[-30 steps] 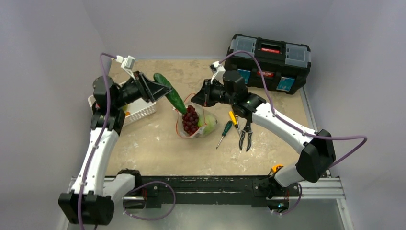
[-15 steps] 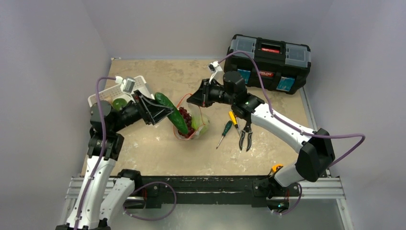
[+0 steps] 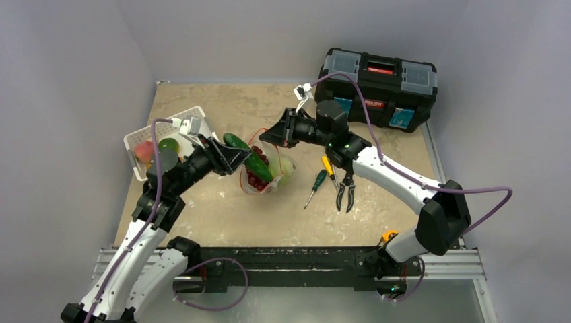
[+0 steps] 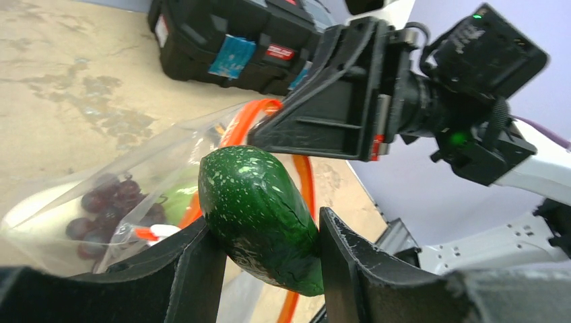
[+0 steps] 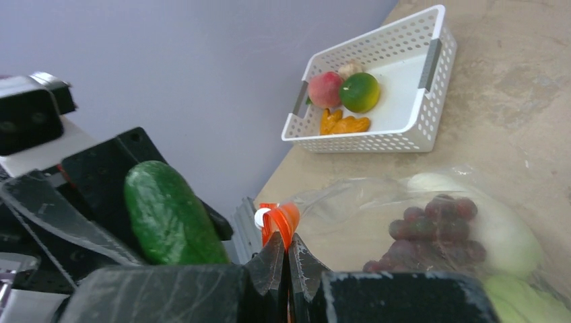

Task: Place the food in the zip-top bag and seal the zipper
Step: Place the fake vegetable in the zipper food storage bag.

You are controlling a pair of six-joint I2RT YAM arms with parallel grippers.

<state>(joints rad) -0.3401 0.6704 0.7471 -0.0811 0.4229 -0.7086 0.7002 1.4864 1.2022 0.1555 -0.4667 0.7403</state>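
My left gripper point(image 3: 237, 157) point(image 4: 273, 259) is shut on the dark green cucumber point(image 3: 250, 160) point(image 4: 259, 208) point(image 5: 172, 215), its tip at the open mouth of the clear zip-top bag point(image 3: 269, 180) point(image 4: 87, 195) point(image 5: 404, 202). My right gripper point(image 3: 273, 136) point(image 5: 287, 259) is shut on the orange-red zipper strip point(image 3: 256, 141) point(image 4: 252, 121) point(image 5: 279, 221), holding the mouth up. The dark red grape bunch point(image 3: 256, 176) point(image 5: 438, 232) and a green cabbage point(image 3: 286, 165) point(image 5: 525, 296) lie inside the bag. A peach point(image 3: 143, 151) point(image 5: 324, 89) and a green round fruit point(image 3: 168, 145) point(image 5: 359, 92) sit in the white basket point(image 3: 195, 118) point(image 5: 411, 128).
A black toolbox point(image 3: 377, 84) point(image 4: 222, 40) stands at the back right. Two screwdrivers point(image 3: 315, 185) and pliers point(image 3: 346, 190) lie right of the bag. Orange pieces point(image 5: 343, 124) also lie in the basket.
My left gripper has carried the cucumber slightly down at the bag's mouth. My right gripper has lifted the zipper strip slightly leftward.
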